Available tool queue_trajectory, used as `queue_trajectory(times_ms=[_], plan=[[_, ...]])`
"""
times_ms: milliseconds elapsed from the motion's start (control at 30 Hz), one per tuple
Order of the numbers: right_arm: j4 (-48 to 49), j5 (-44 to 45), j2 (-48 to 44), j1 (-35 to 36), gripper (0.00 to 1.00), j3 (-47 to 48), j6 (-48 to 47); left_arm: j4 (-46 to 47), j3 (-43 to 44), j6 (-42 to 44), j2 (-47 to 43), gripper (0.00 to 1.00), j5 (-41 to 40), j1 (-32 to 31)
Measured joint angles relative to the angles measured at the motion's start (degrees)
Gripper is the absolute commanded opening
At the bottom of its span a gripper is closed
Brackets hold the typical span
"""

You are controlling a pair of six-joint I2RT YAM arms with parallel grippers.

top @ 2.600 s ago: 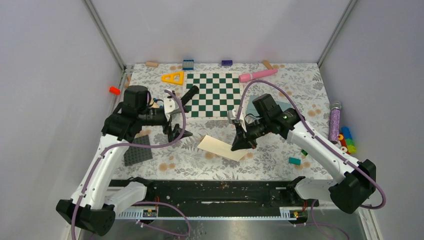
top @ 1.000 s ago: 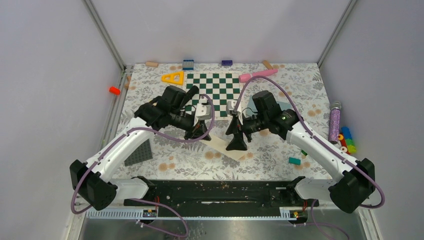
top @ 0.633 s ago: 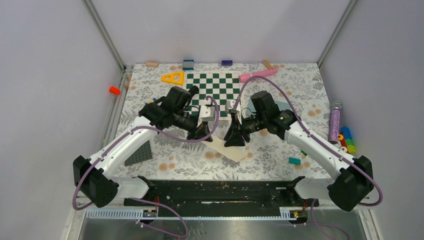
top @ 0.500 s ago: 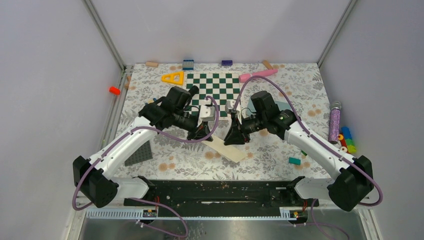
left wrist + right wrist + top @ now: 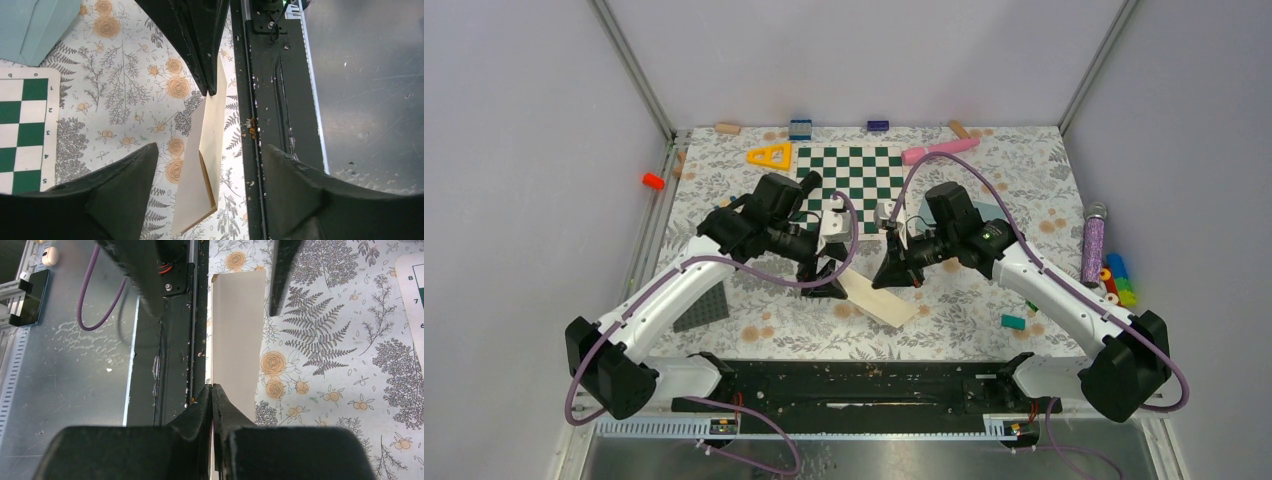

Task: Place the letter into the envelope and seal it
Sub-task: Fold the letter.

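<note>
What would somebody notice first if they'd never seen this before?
A tan letter in the middle of the flowery table, pinched at its edge by the shut right gripper, with the left gripper open right beside it. Behind them lies a green-and-white chessboard.

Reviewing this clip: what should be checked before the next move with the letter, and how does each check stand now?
1. Right gripper shut on the letter edge: ok.
2. Left gripper open, not pinching the letter: ok.
3. Letter wholly off the table: cannot tell.
4. Envelope flap open: cannot tell.
5. Envelope uncovered: not ok, the right arm hides most of it in the top view.
</note>
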Motion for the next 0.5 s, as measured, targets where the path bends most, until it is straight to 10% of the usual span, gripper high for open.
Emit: queue_trajectory(times_ms=[200,500], plan=[[-0.22,0.00,0.07,0.02,0.00,0.00,-0.61,0.15,0.00,-0.26,-0.72,0.93,0.17,0.00],[-0.26,0.68,0.15,1.09,0.00,0.00,-1.73,0.17,0.07,-1.09,1.64,0.68,0.74,0.00]])
